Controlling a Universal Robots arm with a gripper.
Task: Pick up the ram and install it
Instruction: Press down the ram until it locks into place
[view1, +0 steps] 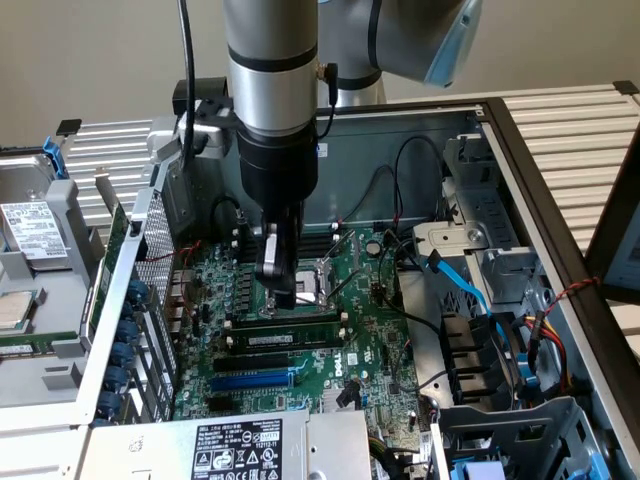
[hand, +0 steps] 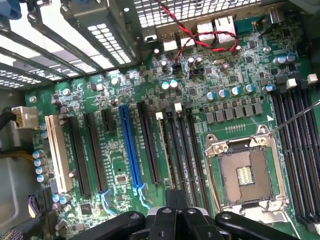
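Item: my gripper (view1: 283, 296), jaws closed and holding nothing, hanging above the motherboard (view1: 375, 340) beside the processor socket (view1: 328, 278). Item: the ram (view1: 290, 338), seated in a slot near the board's middle, label up.

Workshop: opened computer case (view1: 520, 180), motherboard (view1: 300, 300)

- Motherboard (view1: 330, 345), lower centre of the exterior view: a white "DELL" mark is printed on the green board, right of the blue slot.
- Power supply label (view1: 237, 450), bottom edge of the exterior view: black-and-white sticker with certification symbols; its fine print cannot be read.
- Drive label (view1: 33, 228), left edge of the exterior view: white sticker, print illegible.
- Ram (view1: 290, 336): white label strip, characters illegible.
- Wrist view: no legible text.
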